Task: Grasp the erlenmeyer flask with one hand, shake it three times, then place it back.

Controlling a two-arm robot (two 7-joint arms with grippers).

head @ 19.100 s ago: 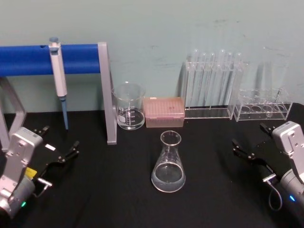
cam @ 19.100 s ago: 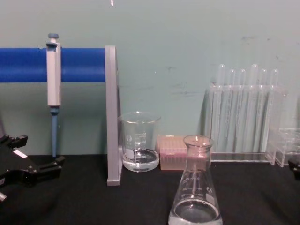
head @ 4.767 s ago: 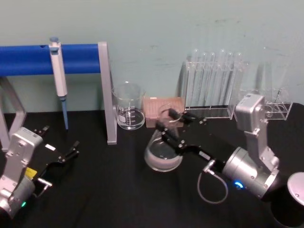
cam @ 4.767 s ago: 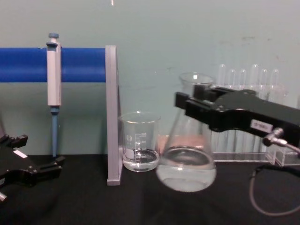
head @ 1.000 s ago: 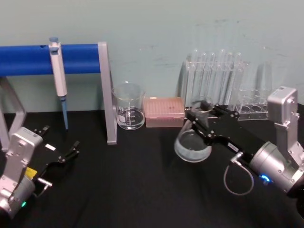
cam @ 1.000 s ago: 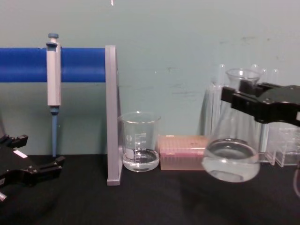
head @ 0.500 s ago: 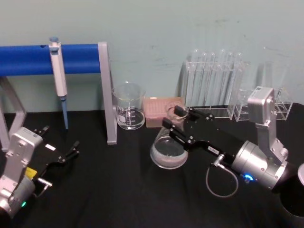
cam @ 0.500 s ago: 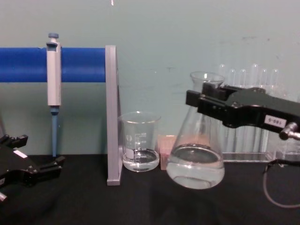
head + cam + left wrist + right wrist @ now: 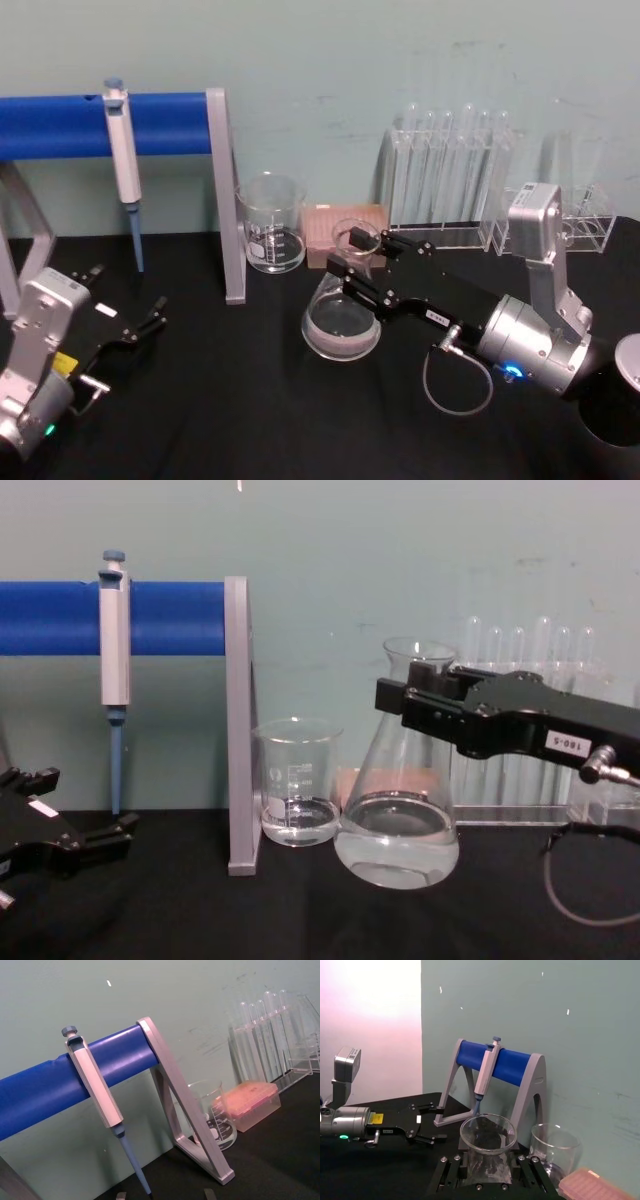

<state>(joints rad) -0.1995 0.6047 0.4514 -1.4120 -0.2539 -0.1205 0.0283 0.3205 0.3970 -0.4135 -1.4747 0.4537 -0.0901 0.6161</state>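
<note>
Glass gleams at the middle of the black bench point(image 9: 250, 420), where the robot's right claw point(image 9: 352, 252) is clamped on the neck of the erlenmeyer flask point(image 9: 342, 318), just below its flared rim. The flask's long axis runs close to upright, mouth up. Seen from the chest camera, the neck leans a little toward the robot's right, so the wide base sits tilted. That base hangs clear of the bench. A little clear liquid pools in the cone's wide bottom.

The claw's flat black jaws cover part of the neck, and its body carries a small white label point(image 9: 565, 745) whose print, a short code ending in -5, is too small to read in full. From the right wrist camera the round rim shows between the jaw blocks, while the flask's body is cut off at the picture's edge.

Just behind the flask, a pink tip box point(image 9: 328, 222) is partly hidden by the glass. A straight-sided glass beaker point(image 9: 271, 238) stands beside it on the left, and a clear rack of test tubes point(image 9: 445, 185) on the right. A grey pipette point(image 9: 122, 150) hangs from a blue bar point(image 9: 55, 125) on a grey stand.

At the near left of the bench the left claw point(image 9: 131, 284) rests, its thin black fingers spread and empty.
</note>
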